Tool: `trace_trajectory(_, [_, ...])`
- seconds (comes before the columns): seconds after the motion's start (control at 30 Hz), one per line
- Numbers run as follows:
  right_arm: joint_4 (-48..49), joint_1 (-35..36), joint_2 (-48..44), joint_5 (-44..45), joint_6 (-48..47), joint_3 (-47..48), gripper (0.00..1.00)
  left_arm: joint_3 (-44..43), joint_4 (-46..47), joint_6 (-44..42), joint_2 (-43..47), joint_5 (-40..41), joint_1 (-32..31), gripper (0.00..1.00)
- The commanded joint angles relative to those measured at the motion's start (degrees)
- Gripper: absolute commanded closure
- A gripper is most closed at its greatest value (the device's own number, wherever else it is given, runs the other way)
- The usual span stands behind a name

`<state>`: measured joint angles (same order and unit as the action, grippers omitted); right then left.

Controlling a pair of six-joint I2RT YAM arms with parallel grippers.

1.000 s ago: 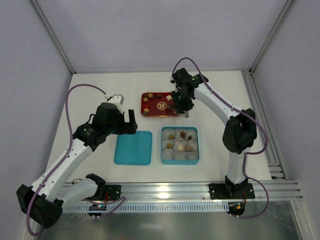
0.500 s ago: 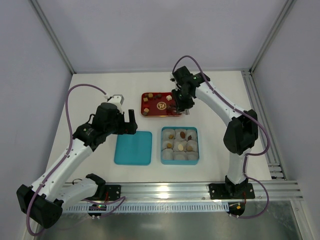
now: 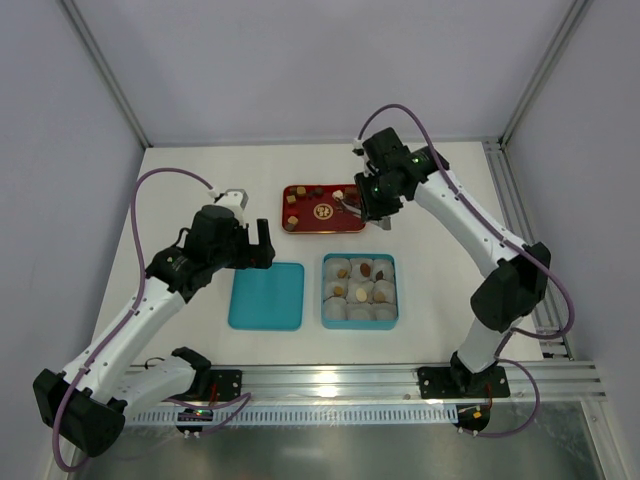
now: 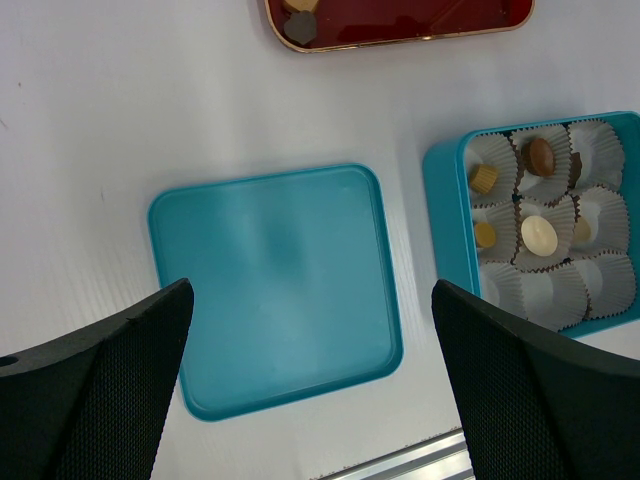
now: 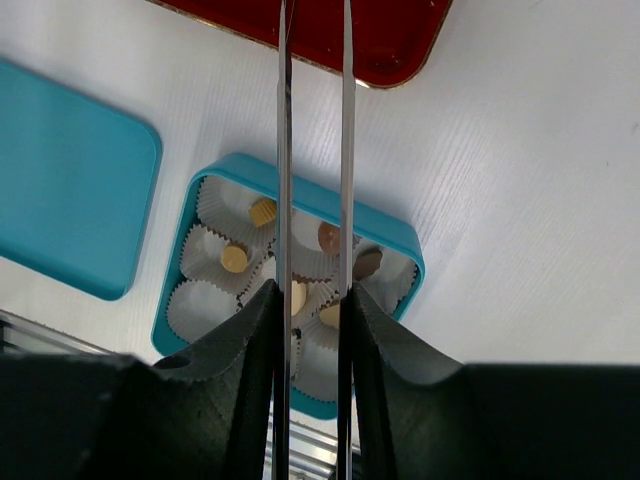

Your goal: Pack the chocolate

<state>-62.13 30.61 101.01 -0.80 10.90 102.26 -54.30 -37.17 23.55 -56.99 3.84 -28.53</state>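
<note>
Small brown and tan chocolate pieces [image 3: 292, 200] lie on the red tray [image 3: 300, 228]; more sit in white paper cups [image 5: 235, 258] of the teal box [image 3: 326, 292]. My right gripper [image 3: 373, 207] hovers at the tray's right end, shut on thin metal tweezers [image 5: 285, 150] that reach over the tray. Their tips run out of the right wrist view, so whether they hold a piece is hidden. From that wrist view the box [image 5: 400, 248] lies below my right gripper [image 5: 312, 292]. My left gripper [image 4: 312, 300] hangs open above the teal lid [image 4: 275, 285].
The teal lid [image 3: 266, 295] lies flat left of the box. In the left wrist view the box [image 4: 440, 180] shows chocolates [image 4: 541, 155] in its cups, and the red tray [image 4: 400, 25] edges the top. An aluminium rail [image 3: 400, 378] runs along the near edge.
My right arm has risen, lifting the tweezers at the tray's right end. The left arm has not moved.
</note>
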Motion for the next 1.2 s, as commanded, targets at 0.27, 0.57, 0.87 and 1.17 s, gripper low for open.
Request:
trace_trajectory(0.27, [-1.7,0.9,-22.9,-3.5,2.1,-16.2,0.71,-2.1,0.3,-0.6,0.9,-0.1,0.0,0.00])
trace_trajectory(0.57, [-5.6,8.2,-35.3,-3.6,7.6,-26.9,0.71,-2.2,0.2,-0.6,0.3,-0.3,0.0,0.00])
trace_trajectory(0.87, [-7.1,16.3,-39.0,-5.3,12.5,-31.2,0.71,-2.2,0.2,-0.6,0.0,-0.2,0.0,0.00])
trace_trajectory(1.17, [-7.8,18.3,-38.7,-7.6,12.6,-32.5,0.71,-2.2,0.2,-0.6,-0.1,0.0,0.0,0.00])
